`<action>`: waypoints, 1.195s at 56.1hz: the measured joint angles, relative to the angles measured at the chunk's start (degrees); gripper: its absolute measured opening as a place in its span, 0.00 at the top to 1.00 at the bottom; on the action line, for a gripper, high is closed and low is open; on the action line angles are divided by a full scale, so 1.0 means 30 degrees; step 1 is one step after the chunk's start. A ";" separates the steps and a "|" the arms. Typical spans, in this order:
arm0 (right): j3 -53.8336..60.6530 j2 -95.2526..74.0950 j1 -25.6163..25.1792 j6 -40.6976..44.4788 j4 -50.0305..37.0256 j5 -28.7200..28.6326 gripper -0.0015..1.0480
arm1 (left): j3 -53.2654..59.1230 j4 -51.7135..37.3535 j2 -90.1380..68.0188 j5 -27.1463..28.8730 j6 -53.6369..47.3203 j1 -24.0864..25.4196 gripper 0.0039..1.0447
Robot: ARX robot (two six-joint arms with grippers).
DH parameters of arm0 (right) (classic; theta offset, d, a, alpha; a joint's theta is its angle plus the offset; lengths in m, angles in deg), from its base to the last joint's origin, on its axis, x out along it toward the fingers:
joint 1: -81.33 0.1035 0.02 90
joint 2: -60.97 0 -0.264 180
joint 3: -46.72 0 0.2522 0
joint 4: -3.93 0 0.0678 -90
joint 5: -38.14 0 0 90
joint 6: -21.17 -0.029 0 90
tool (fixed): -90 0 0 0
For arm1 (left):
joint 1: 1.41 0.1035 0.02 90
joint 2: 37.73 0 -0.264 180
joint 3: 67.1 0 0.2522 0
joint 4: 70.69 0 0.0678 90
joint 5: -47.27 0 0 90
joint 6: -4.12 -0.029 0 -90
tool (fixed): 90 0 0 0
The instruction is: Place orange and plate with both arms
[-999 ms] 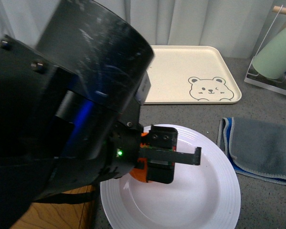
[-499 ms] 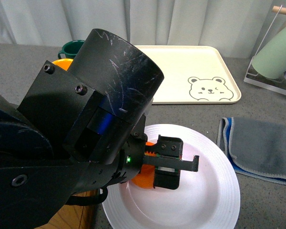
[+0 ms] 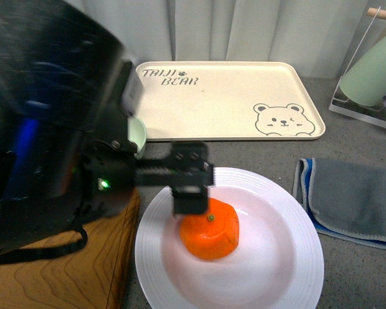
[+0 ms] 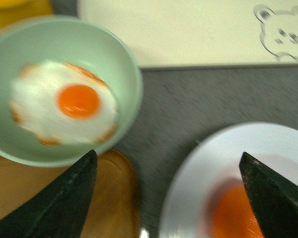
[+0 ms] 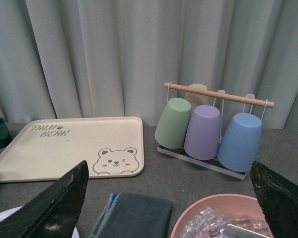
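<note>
Orange (image 3: 210,236) now sits free in the plate (image 3: 296,257); my left hand (image 4: 168,157) has let go and pulled back, open. Plate placement comes next, I judge.

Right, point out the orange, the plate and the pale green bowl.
orange (image 3: 210,233), front view, middle of the fruit
plate (image 3: 309,257), front view, bare ridged rim on the right
pale green bowl (image 4: 89,44), left wrist view, bare inner wall

Even soft lighting; left wrist view motion-blurred; front arm blurred.
</note>
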State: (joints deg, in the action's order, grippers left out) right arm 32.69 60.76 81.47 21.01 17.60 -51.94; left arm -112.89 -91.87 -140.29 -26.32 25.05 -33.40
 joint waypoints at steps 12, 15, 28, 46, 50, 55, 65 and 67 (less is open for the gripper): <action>0.0000 0.0000 0.0000 0.0000 0.0000 0.0000 0.09 | 0.4954 -1.0360 0.0714 0.2608 -0.4663 0.1967 0.52; 0.0000 0.0000 0.0000 0.0000 0.0000 0.0007 0.09 | 0.6054 -1.2611 0.1967 0.2251 -0.5508 0.2659 0.63; 0.0000 0.0000 0.0000 0.0000 0.0000 0.0000 0.09 | 0.9428 -1.2823 0.8022 -0.0386 -0.6572 0.5493 0.97; 0.0000 0.0000 0.0000 0.0000 0.0000 0.0000 0.09 | 1.0367 -0.7490 1.4651 -0.2506 -0.6805 0.7562 0.97; 0.0000 0.0000 0.0000 0.0000 0.0000 0.0000 0.09 | 1.0353 -0.5916 1.6349 -0.2885 -0.6819 0.7956 0.97; 0.0000 0.0000 0.0000 0.0000 0.0000 0.0000 0.09 | 1.0353 -0.3002 1.8965 -0.3206 -0.6819 0.8357 0.97; 0.0000 0.0000 0.0000 0.0000 0.0000 -0.0007 0.09 | 1.0353 0.0000 2.2287 -0.5282 -0.6834 1.0171 0.97; 0.0000 0.0000 0.0000 0.0000 0.0000 0.0000 0.09 | 1.0353 0.0379 2.2673 -0.5282 -0.6834 1.0426 0.97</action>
State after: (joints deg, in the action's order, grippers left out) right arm 32.69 60.76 81.47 21.01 17.60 -51.94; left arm -81.84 -90.73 -72.27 -42.17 4.55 -2.12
